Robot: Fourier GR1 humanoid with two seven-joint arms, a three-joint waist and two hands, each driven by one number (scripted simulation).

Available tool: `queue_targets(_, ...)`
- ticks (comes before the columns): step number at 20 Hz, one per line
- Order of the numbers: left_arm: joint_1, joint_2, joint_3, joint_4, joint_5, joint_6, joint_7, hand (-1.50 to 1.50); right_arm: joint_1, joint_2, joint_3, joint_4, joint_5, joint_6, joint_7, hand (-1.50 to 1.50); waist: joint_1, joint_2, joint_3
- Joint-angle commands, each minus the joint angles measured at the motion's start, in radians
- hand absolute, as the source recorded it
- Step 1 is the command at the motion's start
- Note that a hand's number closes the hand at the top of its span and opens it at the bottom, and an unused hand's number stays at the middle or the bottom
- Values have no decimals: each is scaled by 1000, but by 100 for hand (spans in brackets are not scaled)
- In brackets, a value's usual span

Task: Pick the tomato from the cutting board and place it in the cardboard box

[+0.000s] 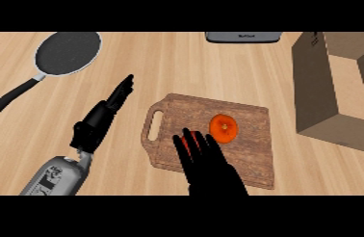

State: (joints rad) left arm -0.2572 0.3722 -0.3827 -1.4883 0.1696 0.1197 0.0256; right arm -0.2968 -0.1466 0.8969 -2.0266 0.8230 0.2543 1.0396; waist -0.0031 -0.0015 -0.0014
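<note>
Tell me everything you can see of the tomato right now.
The tomato is red and mostly hidden behind the right hand's fingers. It lies on the wooden cutting board, in the board's left middle part, left of the cardboard box. The right hand reaches in from below with straight fingers; they lie across the tomato, and contact cannot be told. Nothing holds it.

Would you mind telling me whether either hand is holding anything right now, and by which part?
Nothing is held. The right hand hovers open over the tomato; the left hand is open too.
</note>
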Motion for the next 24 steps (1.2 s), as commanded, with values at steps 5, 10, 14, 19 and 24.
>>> queue_targets(5,20,9,54,-48,-8,-65,30,0,-25,142,-18,246,69,-7,32,-150,10,1,1)
queue_targets(10,-5,-81,47,6,-78,-26,32,0,-75,145,-139,325,25,48,-30,-150,6,1,1)
queue_targets(14,53,-45,120,1,-65,-114,-10,0,-35,146,-99,355,66,-40,-62,-150,7,1,1)
queue_targets(19,45,-78,138,-6,-95,-141,-2,0,-20,101,-208,338,92,-6,-217,-150,4,1,1)
queue_targets(24,64,-156,104,-100,-165,-110,104,0,41,140,-181,364,155,9,-215,-150,4,1,1)
